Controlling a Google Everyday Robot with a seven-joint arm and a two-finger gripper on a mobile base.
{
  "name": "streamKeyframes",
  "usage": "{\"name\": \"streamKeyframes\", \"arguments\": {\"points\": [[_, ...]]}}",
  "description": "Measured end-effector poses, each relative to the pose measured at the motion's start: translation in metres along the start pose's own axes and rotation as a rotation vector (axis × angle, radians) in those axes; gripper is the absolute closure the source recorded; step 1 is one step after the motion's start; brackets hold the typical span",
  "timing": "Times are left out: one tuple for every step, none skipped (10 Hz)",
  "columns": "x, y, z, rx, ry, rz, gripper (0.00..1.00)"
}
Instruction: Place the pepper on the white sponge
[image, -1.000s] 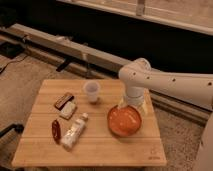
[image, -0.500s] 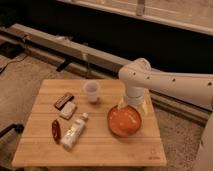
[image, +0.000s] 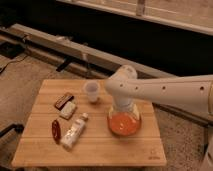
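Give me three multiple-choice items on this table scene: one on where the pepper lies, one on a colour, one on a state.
1. The pepper lies: A) in the bowl B) on the table, left of the white bottle C) on the white sponge.
2. The bowl is: A) blue B) green C) orange.
3. The white bottle is: A) lying on its side B) upright C) held in the tool.

Key:
1 B: the pepper rests on the wood beside the bottle, apart from the sponge.
2 C: its inside shows orange.
3 A: it lies flat on the table, while the tool hangs over the bowl.
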Motion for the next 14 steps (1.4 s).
{"name": "streamKeyframes", "arguments": {"points": [[-0.016,-0.016,0.001,-0.001,0.008,-0.044,0.20],[-0.040,-0.040,0.004,-0.005,0.017,-0.114,0.20],[-0.059,-0.059,0.006,-0.012,0.027,-0.173,0.20],[-0.073,-0.078,0.008,-0.014,0.035,-0.223,0.20],[-0.087,-0.104,0.011,-0.021,0.044,-0.286,0.20],[-0.095,-0.133,0.013,-0.028,0.054,-0.356,0.20],[-0.096,-0.153,0.014,-0.029,0.061,-0.403,0.20],[-0.097,-0.169,0.016,-0.031,0.072,-0.454,0.20],[-0.101,-0.183,0.016,-0.031,0.084,-0.507,0.20],[-0.107,-0.198,0.015,-0.031,0.097,-0.555,0.20],[-0.112,-0.215,0.015,-0.028,0.106,-0.597,0.20],[-0.119,-0.236,0.015,-0.024,0.113,-0.655,0.20],[-0.129,-0.254,0.019,-0.021,0.119,-0.715,0.20],[-0.131,-0.258,0.020,-0.021,0.120,-0.729,0.20]]}}
